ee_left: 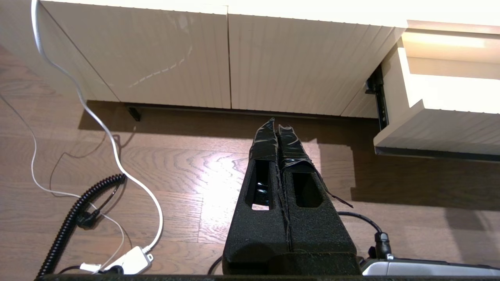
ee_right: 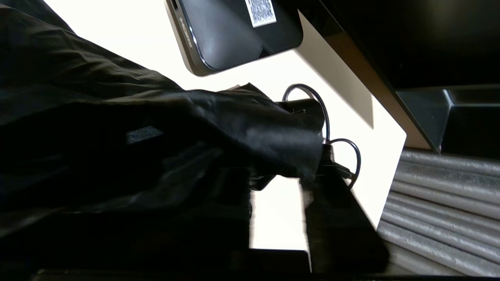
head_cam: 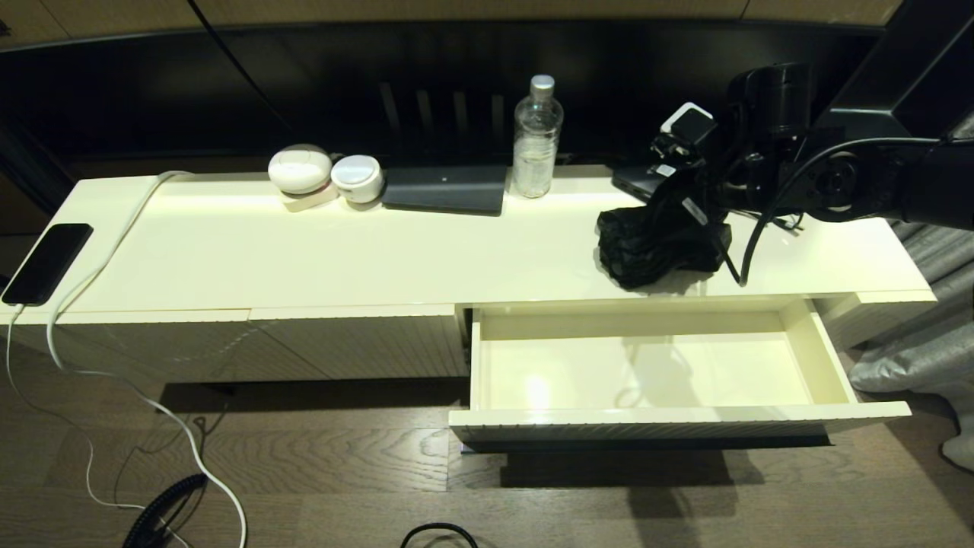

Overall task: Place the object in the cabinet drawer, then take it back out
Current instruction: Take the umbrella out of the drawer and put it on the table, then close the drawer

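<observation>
The left hand (ee_left: pixel 278 127) hangs low over the floor before the cabinet, fingers pressed together. The drawer (head_cam: pixel 647 415) stands pulled out. Above it, the umbrella (head_cam: pixel 654 247) sits on the worktop (head_cam: pixel 304 251), the right hand (head_cam: pixel 689 209) reaching in from the right, its fingers opening.

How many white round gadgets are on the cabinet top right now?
2: the larger white gadget at the back left, and the smaller one touching it on its right, beside the flat dark box.

Right claw (head_cam: pixel 685 209) reaches forward at the right; left claw (ee_left: pixel 279 128) hangs low, fingers pressed together.
</observation>
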Controlling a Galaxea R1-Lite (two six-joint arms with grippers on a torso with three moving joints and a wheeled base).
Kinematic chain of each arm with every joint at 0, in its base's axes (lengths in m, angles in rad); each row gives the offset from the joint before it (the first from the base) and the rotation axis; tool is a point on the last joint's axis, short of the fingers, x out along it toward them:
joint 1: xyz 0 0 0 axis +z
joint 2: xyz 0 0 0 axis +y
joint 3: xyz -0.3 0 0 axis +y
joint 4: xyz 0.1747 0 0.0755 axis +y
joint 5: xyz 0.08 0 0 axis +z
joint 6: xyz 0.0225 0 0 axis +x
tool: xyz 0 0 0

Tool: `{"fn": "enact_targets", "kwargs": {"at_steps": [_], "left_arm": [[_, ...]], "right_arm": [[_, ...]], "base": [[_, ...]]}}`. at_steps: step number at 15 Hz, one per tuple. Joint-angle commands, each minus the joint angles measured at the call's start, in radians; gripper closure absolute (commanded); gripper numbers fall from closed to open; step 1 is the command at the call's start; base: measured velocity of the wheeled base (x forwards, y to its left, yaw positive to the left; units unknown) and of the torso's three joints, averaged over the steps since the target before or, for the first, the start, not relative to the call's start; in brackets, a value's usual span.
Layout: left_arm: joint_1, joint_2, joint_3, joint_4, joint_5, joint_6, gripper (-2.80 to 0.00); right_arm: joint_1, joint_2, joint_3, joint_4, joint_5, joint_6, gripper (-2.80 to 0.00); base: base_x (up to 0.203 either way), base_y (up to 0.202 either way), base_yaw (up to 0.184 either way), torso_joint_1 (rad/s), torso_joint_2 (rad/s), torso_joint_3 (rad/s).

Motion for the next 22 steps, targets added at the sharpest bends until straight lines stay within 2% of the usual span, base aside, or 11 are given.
{"fn": "enact_targets", "kwargs": {"at_steps": [1,10,12,15,16,19,22], "left_arm": [[0.001,-0.002,0.001,0.0,0.001,-0.001,0.0],[0.001,-0.002,0.0,0.0,0.001,-0.001,0.0],[0.001,-0.002,0.0,0.0,0.001,-0.001,0.0],[0.001,-0.002,0.0,0.0,0.001,-0.001,0.0],[0.001,-0.002,0.0,0.0,0.001,-0.001,0.0],[0.001,-0.002,0.0,0.0,0.001,-0.001,0.0],[0.001,-0.002,0.0,0.0,0.001,-0.001,0.0]], "right_arm": [[0.004,-0.038,0.029,0.005,-0.004,-0.004,-2.8],[0.028,-0.222,0.1,-0.003,-0.005,-0.005,-2.8],[0.028,-0.3,0.194,0.003,-0.002,-0.007,-2.8],[0.037,-0.424,0.403,0.007,0.009,-0.012,-2.8],[0.046,-0.461,0.482,0.007,0.011,-0.011,0.0],[0.063,-0.552,0.746,0.002,0.047,-0.005,0.0],[0.073,-0.62,1.014,-0.014,0.157,-0.007,0.0]], "base": [[0.0,0.0,0.0,0.0,0.0,0.0],[0.0,0.0,0.0,0.0,0.0,0.0],[0.0,0.0,0.0,0.0,0.0,0.0],[0.0,0.0,0.0,0.0,0.0,0.0],[0.0,0.0,0.0,0.0,0.0,0.0],[0.0,0.0,0.0,0.0,0.0,0.0],[0.0,0.0,0.0,0.0,0.0,0.0]]}}
